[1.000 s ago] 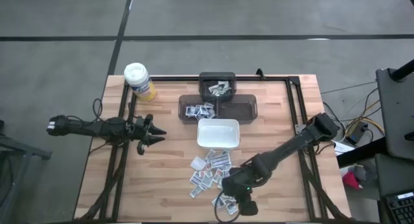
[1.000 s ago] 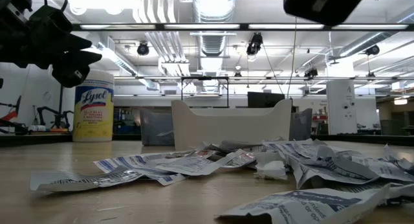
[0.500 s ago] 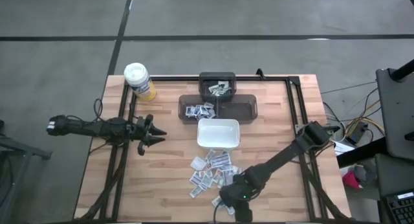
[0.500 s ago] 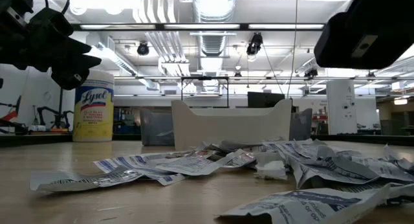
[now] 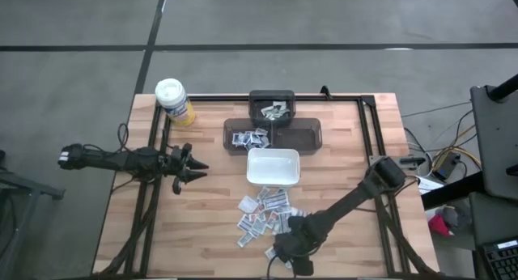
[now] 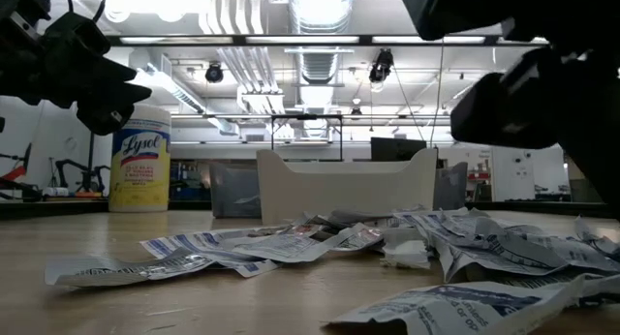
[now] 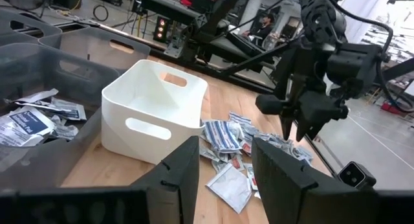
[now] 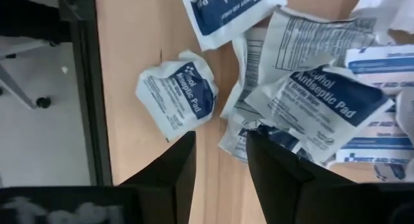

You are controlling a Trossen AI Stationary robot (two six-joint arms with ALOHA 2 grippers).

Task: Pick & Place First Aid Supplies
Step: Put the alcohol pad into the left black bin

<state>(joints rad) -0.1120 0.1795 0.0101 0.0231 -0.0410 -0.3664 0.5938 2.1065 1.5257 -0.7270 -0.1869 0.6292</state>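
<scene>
Fingers on my right gripper (image 8: 217, 162) stand spread and empty, pointing down over the near edge of the packets (image 5: 263, 211) heaped on the table (image 5: 202, 223) just in front of the white dish (image 5: 273, 167). To do this pick well, I'd aim for the lone packet (image 8: 176, 101) lying apart from the heap, straddle it squarely, and close only once both tips touch wood, so neighbours stay put. That arm reaches low across the table from the right, wrist bent steeply down. My left gripper (image 5: 194, 168) waits well off to the left, fingers parted, holding nothing.
</scene>
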